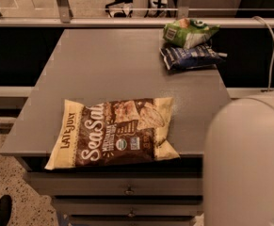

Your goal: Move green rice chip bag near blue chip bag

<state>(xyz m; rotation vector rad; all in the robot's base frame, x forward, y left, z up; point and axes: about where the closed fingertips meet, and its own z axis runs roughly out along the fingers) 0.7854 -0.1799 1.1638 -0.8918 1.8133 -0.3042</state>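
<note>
The green rice chip bag (189, 32) lies at the far right of the grey table (113, 74), resting against the back edge of the blue chip bag (189, 57), which lies just in front of it. The two bags touch. The gripper is out of view; only a white rounded part of the robot's body (247, 164) shows at the lower right.
A large brown-and-yellow "Sea Salt" bag (115, 132) lies at the table's front edge, overhanging slightly. Drawers (127, 189) sit below the tabletop. A rail (103, 22) runs behind the table. A white cable (270, 46) hangs at the right.
</note>
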